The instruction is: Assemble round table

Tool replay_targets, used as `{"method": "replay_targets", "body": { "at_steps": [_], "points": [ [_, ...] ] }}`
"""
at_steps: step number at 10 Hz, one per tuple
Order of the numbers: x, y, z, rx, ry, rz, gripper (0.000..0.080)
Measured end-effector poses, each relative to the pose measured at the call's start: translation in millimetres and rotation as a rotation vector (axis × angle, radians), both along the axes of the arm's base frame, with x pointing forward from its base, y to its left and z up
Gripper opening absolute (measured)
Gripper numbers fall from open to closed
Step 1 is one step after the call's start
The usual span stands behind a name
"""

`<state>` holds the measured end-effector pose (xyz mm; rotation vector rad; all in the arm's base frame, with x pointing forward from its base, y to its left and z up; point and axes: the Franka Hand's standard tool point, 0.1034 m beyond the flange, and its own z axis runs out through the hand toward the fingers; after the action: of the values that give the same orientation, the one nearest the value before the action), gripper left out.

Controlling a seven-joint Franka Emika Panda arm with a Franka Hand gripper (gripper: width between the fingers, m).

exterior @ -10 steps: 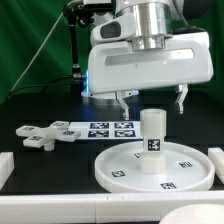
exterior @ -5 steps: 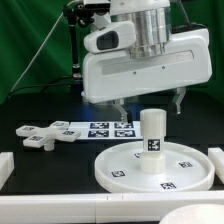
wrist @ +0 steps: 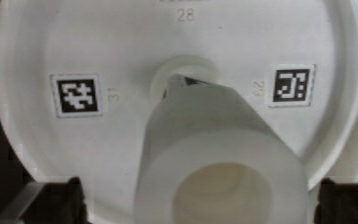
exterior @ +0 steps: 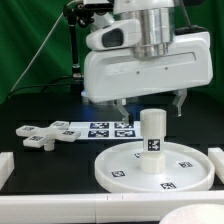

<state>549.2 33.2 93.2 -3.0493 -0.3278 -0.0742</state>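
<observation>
The large rimmed round disc (exterior: 155, 168) lies flat on the black table near the front. The short thick cylinder leg (exterior: 152, 132) stands upright at its middle. The cross-shaped foot piece (exterior: 36, 134) lies on the table at the exterior view's left. My gripper (exterior: 150, 103) hangs open just above the leg, one finger on each side of it, holding nothing. In the wrist view the leg's hollow top (wrist: 226, 192) shows between the two dark fingertips (wrist: 51, 195), with the tagged disc (wrist: 78, 95) below.
The marker board (exterior: 100, 129) lies flat behind the disc. White rails run along the front edge (exterior: 60, 211) and at the left (exterior: 5, 165) and right (exterior: 217, 158). A green curtain backs the scene.
The arm has turned slightly and shifted a little above the leg; the fingers stay spread. The disc, leg and foot piece have not moved.
</observation>
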Motion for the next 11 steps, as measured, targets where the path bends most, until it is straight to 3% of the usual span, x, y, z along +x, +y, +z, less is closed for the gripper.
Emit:
{"method": "replay_targets", "body": {
  "at_steps": [4,5,6,11],
  "points": [
    [-1.1,-0.4,-3.0,0.0,0.005,0.003,0.0622],
    [-1.1,-0.3,-3.0,0.0,0.005,0.003,0.0452],
    [-1.1,-0.3,-3.0,0.0,0.005,0.003,0.0404],
    [-1.1,0.5,-3.2,0.011,0.015,-0.129,0.0404]
  ]
}}
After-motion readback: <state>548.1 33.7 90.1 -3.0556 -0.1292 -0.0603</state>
